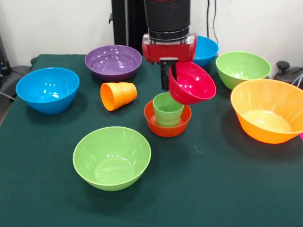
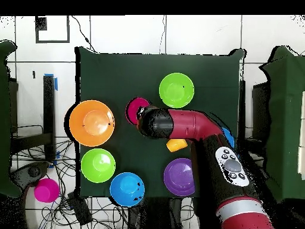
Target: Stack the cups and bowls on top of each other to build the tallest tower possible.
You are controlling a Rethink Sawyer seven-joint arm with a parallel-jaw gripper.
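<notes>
**Holding magenta bowl over the started stack**

Gripper (image 1: pixel 169 78) is pinched on the rim of the magenta bowl (image 1: pixel 193 84), which hangs tilted, off the desk (image 1: pixel 213 189), just above the light green cup (image 1: pixel 167 109). That cup sits upright inside the small orange-red bowl (image 1: pixel 166 126), likely the tower base. Arm comes down near vertical. Orange cup (image 1: pixel 117 95) lies on its side nearby.

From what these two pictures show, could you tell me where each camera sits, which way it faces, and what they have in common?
Front view: sits raised across the green table, facing the arm; shows the red wrist and the claw holding the tilted magenta bowl above the green cup in the orange-red bowl.
Overhead view: sits above, looking straight down; shows the arm reaching up from the bottom edge, hiding the claw.
Shared: magenta bowl, large orange bowl, purple bowl, tipped orange cup.
</notes>
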